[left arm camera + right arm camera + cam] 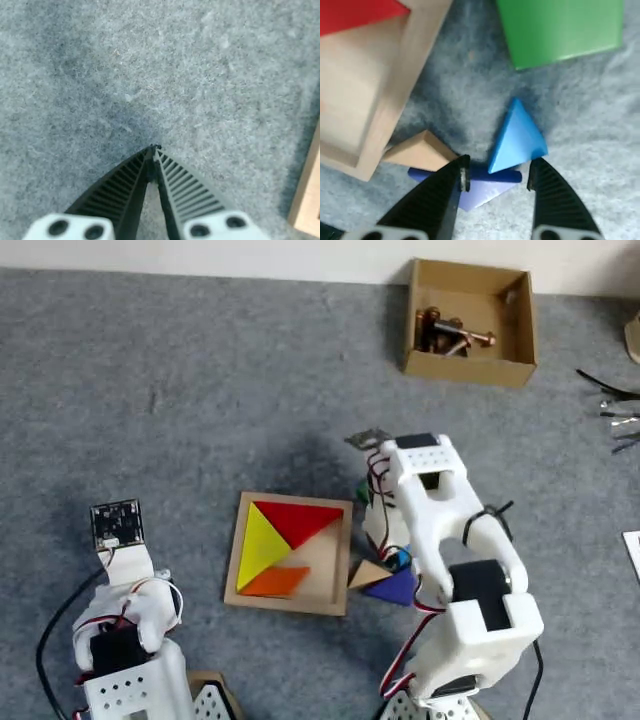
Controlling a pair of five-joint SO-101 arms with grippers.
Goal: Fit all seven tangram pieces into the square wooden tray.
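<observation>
Grey felt table (150, 390), left jaws closed, right jaws open by light-blue triangle (517, 137), green piece (560, 30) cropped.

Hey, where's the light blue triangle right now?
In the high view the light blue triangle sits just right of the tray, overlapping the dark blue piece beside the tan triangle, just ahead of the open right gripper.
</observation>
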